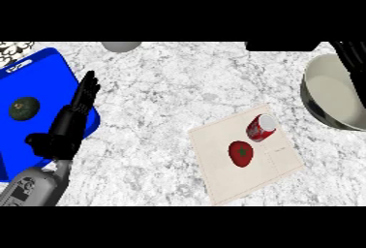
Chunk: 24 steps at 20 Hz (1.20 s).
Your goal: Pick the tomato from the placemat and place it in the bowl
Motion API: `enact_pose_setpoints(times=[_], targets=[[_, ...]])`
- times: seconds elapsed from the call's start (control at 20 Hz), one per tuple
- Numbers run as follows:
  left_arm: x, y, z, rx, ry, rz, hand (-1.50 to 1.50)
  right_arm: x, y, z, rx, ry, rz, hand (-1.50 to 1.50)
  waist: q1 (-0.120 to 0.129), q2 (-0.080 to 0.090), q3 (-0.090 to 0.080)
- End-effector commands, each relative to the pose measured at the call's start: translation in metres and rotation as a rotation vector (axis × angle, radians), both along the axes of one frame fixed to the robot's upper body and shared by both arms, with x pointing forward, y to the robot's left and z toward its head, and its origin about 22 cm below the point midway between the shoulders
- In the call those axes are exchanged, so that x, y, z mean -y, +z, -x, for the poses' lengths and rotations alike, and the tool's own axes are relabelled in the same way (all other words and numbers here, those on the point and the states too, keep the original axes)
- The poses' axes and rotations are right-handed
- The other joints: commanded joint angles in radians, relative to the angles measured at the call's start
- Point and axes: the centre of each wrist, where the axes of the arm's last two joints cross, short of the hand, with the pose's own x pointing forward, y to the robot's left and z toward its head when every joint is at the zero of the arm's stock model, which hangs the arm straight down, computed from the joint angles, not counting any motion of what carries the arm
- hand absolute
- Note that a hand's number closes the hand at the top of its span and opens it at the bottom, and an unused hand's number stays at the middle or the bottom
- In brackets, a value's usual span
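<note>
The red tomato (241, 153) lies near the middle of the beige placemat (223, 180), right of centre on the marble counter. The large metal bowl (310, 99) with a pale inside sits at the right edge, beyond the mat's far right corner. Only the black, straight fingers of my right hand (352, 68) show at the upper right, reaching over the bowl and holding nothing. My left hand (71, 121) rests open at the left, fingers up, far from the tomato.
A red can (262, 127) with a white top lies on the mat just behind the tomato. A blue tray (44, 72) at the left holds a dark green fruit (23, 107). A grey round object (120, 46) and a black block (282, 45) sit at the far edge.
</note>
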Motion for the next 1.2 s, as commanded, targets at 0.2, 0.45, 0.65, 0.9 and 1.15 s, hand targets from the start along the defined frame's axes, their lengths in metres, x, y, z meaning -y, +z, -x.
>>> enact_pose_setpoints(times=[0.2, 0.45, 0.65, 0.9, 1.15], targets=[[-0.016, 0.023, -0.014, 0.098, 0.07, 0.047, 0.0, -0.153, -0.025, 0.031, -0.01, 0.949, -0.111, -1.5, 0.103, -0.02, 0.017], [-0.073, 0.025, -0.008, 0.068, 0.211, 0.087, 0.0, -0.153, -0.054, 0.09, 0.264, 0.819, 0.021, -1.5, -0.015, -0.03, 0.018], [-0.074, 0.015, 0.002, 0.036, 0.208, 0.097, 0.0, -0.134, -0.076, 0.122, 0.377, 0.917, 0.128, -1.5, -0.015, -0.025, 0.018], [-0.091, 0.029, -0.005, 0.068, 0.203, 0.107, 0.0, -0.093, -0.047, 0.125, 0.479, 0.86, 0.393, -1.5, -0.023, -0.025, 0.016], [-0.089, 0.014, 0.004, 0.063, 0.209, 0.107, 0.0, -0.059, 0.002, 0.116, 0.454, 0.724, 0.633, -1.5, -0.014, -0.023, 0.015]])
